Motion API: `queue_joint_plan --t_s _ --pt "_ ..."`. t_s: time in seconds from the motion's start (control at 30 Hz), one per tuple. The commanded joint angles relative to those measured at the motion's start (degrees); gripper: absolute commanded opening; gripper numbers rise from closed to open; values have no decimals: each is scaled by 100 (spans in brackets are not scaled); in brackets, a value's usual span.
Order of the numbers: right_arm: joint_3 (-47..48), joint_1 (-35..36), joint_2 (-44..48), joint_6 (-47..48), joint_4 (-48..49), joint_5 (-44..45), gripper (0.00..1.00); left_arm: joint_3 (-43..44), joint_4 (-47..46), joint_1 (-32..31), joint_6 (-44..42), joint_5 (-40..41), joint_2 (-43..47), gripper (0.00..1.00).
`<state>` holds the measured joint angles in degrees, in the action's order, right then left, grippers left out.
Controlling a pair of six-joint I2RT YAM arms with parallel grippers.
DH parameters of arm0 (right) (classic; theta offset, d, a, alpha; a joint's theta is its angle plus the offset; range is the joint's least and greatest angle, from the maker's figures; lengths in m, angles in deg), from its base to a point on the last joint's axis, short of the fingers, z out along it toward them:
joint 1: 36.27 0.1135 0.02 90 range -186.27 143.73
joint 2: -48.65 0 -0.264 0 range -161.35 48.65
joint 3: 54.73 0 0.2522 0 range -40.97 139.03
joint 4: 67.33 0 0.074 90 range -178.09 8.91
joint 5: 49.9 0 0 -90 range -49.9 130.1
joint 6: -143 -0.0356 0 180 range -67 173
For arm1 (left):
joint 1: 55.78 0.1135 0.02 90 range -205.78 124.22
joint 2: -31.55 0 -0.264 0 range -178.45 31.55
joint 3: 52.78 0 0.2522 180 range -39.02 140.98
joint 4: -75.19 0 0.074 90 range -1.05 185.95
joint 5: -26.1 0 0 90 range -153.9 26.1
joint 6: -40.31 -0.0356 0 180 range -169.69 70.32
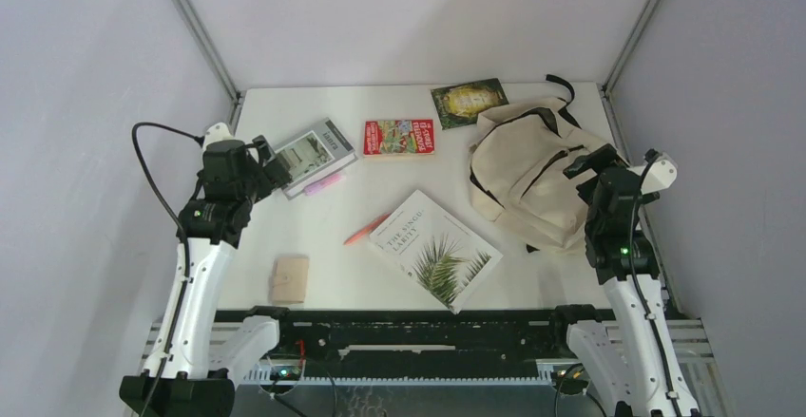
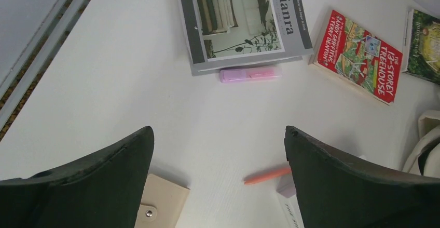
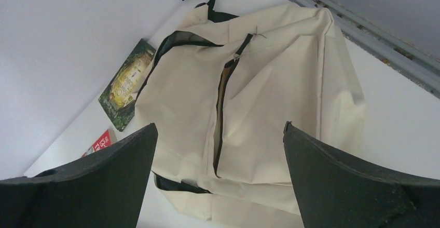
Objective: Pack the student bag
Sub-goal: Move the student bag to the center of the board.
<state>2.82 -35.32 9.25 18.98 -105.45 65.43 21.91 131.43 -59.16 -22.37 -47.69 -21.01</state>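
Note:
The student bag (image 1: 532, 175), cream canvas with black zippers and straps, lies flat at the right back of the table, its front zipper partly open. My right gripper (image 1: 591, 166) hovers open above its near right side; in the right wrist view the bag (image 3: 270, 98) fills the space beyond the open gripper (image 3: 219, 125), with nothing between the fingers. My left gripper (image 1: 273, 162) hangs open over the left of the table, and in its wrist view the open gripper (image 2: 218, 130) frames tabletop with the edge of the beige pouch and the end of the orange pen.
A grey book (image 1: 314, 154) with a pink highlighter (image 1: 323, 184) beside it, a red book (image 1: 399, 137) and a green book (image 1: 468, 103) lie along the back. A white palm-leaf book (image 1: 435, 248), an orange pen (image 1: 366, 230) and a beige snap pouch (image 1: 290, 278) lie nearer.

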Motion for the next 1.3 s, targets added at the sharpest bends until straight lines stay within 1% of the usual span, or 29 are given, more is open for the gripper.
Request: queue_joint_plan --t_s 0.0,0.1,0.3,0.4,0.47,0.6,0.67,0.77,0.9,1.0,1.1,1.2,1.27 --pt "59 -42 -2 -155 47 -9 100 90 -316 67 0 -413 108 100" --pt "59 -51 -25 -362 -121 191 100 6 -331 66 -92 -724 62 99" --pt "59 -51 -68 -480 -339 323 100 -224 -413 67 -313 -914 234 99" --pt "59 -51 -147 -597 -313 235 100 -396 -486 22 -275 -1412 195 99" --pt "59 -51 -313 -660 -221 103 100 -562 -591 -316 -178 -1494 161 99" --pt "145 72 -993 -892 -139 -351 100 -853 -842 -1681 57 -922 -53 100" --pt "320 434 -1493 -739 -159 -347 100 -912 -1004 -2217 249 -980 -299 100" --pt "870 1253 -2423 -303 -303 -201 100 -919 -1200 -2926 421 -1048 -764 100" --pt "1895 1839 -3893 158 -466 -303 100 -708 -1188 -3536 451 -1047 -1210 100" --pt "2779 1921 -5069 188 -650 -480 100 -629 -1097 -3752 458 -988 -1291 100" --pt "3873 1903 -6077 73 -926 -367 100 -753 -1080 -3761 494 -839 -1086 100" --pt "4863 1785 -7016 -127 -1405 -393 100 -842 -1002 -3762 479 -619 -873 100" --pt "5323 1695 -7501 -208 -1620 -491 96 -856 -945 -3767 465 -494 -778 100"
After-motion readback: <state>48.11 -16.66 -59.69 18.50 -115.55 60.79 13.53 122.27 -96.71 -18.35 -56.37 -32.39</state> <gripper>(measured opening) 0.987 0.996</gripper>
